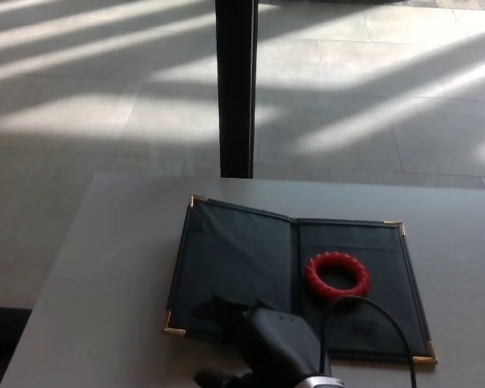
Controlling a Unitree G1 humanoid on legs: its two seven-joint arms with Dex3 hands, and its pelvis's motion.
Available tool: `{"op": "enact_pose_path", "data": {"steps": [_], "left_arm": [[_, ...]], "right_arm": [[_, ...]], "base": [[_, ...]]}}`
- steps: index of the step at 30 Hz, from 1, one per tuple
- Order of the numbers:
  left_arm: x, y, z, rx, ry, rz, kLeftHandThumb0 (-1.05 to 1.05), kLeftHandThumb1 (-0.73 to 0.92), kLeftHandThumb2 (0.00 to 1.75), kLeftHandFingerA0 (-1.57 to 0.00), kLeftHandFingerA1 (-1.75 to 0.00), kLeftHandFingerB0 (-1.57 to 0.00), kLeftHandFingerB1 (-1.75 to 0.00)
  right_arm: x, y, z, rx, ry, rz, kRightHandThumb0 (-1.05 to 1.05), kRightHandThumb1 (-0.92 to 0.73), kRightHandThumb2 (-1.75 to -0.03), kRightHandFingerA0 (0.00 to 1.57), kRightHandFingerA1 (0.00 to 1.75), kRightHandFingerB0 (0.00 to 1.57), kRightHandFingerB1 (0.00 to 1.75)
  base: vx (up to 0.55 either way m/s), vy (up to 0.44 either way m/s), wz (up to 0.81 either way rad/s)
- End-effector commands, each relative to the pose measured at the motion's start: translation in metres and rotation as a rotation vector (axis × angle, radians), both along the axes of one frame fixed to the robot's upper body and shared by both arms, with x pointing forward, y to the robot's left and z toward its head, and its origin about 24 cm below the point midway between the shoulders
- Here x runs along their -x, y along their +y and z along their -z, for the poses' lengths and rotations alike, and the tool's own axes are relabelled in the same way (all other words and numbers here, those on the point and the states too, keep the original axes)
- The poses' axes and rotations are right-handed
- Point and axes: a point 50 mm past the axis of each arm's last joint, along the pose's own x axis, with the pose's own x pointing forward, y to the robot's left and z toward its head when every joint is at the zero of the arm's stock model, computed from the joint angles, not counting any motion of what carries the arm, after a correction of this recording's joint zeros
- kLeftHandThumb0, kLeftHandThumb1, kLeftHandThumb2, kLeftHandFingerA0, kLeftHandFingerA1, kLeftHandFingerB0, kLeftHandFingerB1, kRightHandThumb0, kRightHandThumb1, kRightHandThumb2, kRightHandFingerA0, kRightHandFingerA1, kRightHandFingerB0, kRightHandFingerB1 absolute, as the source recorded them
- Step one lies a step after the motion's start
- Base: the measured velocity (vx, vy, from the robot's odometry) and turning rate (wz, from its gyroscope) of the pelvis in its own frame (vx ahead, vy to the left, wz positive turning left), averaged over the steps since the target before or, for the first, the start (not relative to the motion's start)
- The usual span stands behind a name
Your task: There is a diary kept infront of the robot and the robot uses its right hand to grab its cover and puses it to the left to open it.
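The dark diary (234, 267) lies open on the grey table (121, 259), its cover spread to the left but still tilted up a little, with gold corner caps. A red ring (338, 276) rests on the right-hand inside page. My right hand (255, 335) reaches in from the bottom edge and hangs over the lower part of the left cover, fingers spread apart and holding nothing. A black cable (364, 311) loops from the wrist across the right page. My left hand is out of the picture.
A black vertical post (236, 89) stands just behind the table's far edge. Sunlit tiled floor (81, 97) lies beyond and to the left of the table. The table's left edge runs diagonally at the lower left.
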Motion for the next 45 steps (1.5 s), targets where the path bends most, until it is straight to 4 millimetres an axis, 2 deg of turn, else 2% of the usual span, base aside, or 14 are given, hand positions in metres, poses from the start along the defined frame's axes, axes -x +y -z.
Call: {"op": "enact_pose_path", "data": {"steps": [1,8,9,10,11,12,17,23,27,33,37,38,40,45], "left_arm": [[-0.008,0.014,-0.019,-0.059,0.039,0.014,-0.90,0.74,1.55,-0.42,-1.16,0.00,-0.86],[-0.008,0.014,-0.018,-0.059,0.046,0.026,-0.88,0.71,1.53,-0.46,-1.17,0.00,-0.85],[-0.007,0.014,-0.017,-0.062,0.048,0.035,-1.05,0.92,1.20,-0.35,-1.62,-0.22,-1.34],[-0.008,0.013,-0.017,-0.057,0.042,0.030,-1.05,0.92,1.19,-0.35,-1.62,-0.21,-1.35],[-0.008,0.013,-0.017,-0.051,0.051,0.025,-0.87,0.73,1.54,-0.39,-1.13,0.00,-0.85],[-0.008,0.013,-0.017,-0.054,0.051,0.028,-1.03,0.86,1.67,-0.38,-1.21,0.00,-0.93],[-0.004,0.012,-0.014,-0.047,0.051,0.019,-1.02,0.82,1.65,-0.43,-1.24,0.00,-0.93],[-0.001,0.012,-0.011,-0.043,0.055,0.003,-1.05,0.86,1.68,-0.48,-1.29,-0.11,-1.03],[0.000,0.011,-0.010,-0.036,0.050,-0.001,-1.05,0.86,1.69,-0.41,-1.25,-0.05,-0.99],[0.006,0.012,-0.007,-0.031,0.055,-0.005,-1.02,0.84,1.66,-0.50,-1.27,0.00,-0.92],[0.008,0.013,-0.007,-0.033,0.054,0.003,-0.92,0.78,1.60,-0.48,-1.21,0.00,-0.87],[0.008,0.013,-0.007,-0.033,0.054,0.003,-0.92,0.78,1.60,-0.48,-1.21,0.00,-0.87],[0.009,0.014,-0.007,-0.042,0.057,0.004,-1.04,0.84,1.68,-0.64,-1.37,0.00,-0.94],[0.011,0.017,-0.009,-0.045,0.053,-0.003,-0.93,0.78,1.60,-0.52,-1.24,0.00,-0.88]], "right_arm": [[-0.006,-0.005,0.008,0.439,-0.203,-0.085,-0.61,-0.67,-0.60,0.37,0.55,0.38,0.50],[-0.026,-0.028,0.010,0.554,-0.151,-0.035,-0.68,-0.74,-0.62,0.37,0.53,0.37,0.48],[-0.032,-0.034,0.008,0.545,-0.141,-0.020,-0.66,-0.76,-0.63,0.38,0.54,0.36,0.49],[-0.035,-0.037,0.006,0.534,-0.131,-0.010,-0.67,-0.77,-0.63,0.39,0.54,0.36,0.49],[-0.037,-0.039,0.004,0.517,-0.119,-0.003,-0.66,-0.77,-0.63,0.39,0.54,0.35,0.49],[-0.040,-0.042,0.002,0.506,-0.113,0.014,-0.68,-0.78,-0.63,0.41,0.55,0.35,0.50],[-0.050,-0.048,-0.014,0.311,0.057,0.087,-0.63,-0.82,-0.64,0.31,0.54,0.28,0.48],[-0.068,-0.077,-0.066,-0.222,0.252,0.254,-0.62,-0.89,-0.66,0.31,0.61,0.14,0.44],[-0.075,-0.107,-0.093,-0.393,0.262,0.304,-0.67,-0.92,-0.67,0.21,0.52,0.20,0.40],[-0.070,-0.172,-0.130,-0.808,0.222,0.383,-0.65,-0.91,-0.66,0.31,0.42,0.24,0.38],[-0.048,-0.250,-0.143,-1.065,0.145,0.540,-0.65,-0.88,-0.65,0.30,0.45,0.25,0.40],[-0.048,-0.250,-0.144,-1.067,0.146,0.539,-0.65,-0.88,-0.65,0.30,0.45,0.25,0.40],[-0.031,-0.291,-0.146,-1.112,0.078,0.654,-0.65,-0.92,-0.68,0.27,0.44,0.23,0.40],[0.007,-0.357,-0.144,-1.101,-0.080,0.866,-0.63,-0.91,-0.66,0.30,0.49,0.26,0.43]], "base": [[0.00,0.000,0.00],[0.00,0.000,0.00],[0.00,0.000,0.00],[0.00,0.000,0.00],[0.00,0.000,0.00],[0.00,0.000,0.00],[0.00,0.000,0.00],[0.00,0.000,0.00],[0.00,0.000,0.00],[0.00,0.000,0.00],[0.00,0.000,0.00],[0.00,0.000,0.00],[0.00,0.000,0.00],[0.00,0.000,0.00]]}}
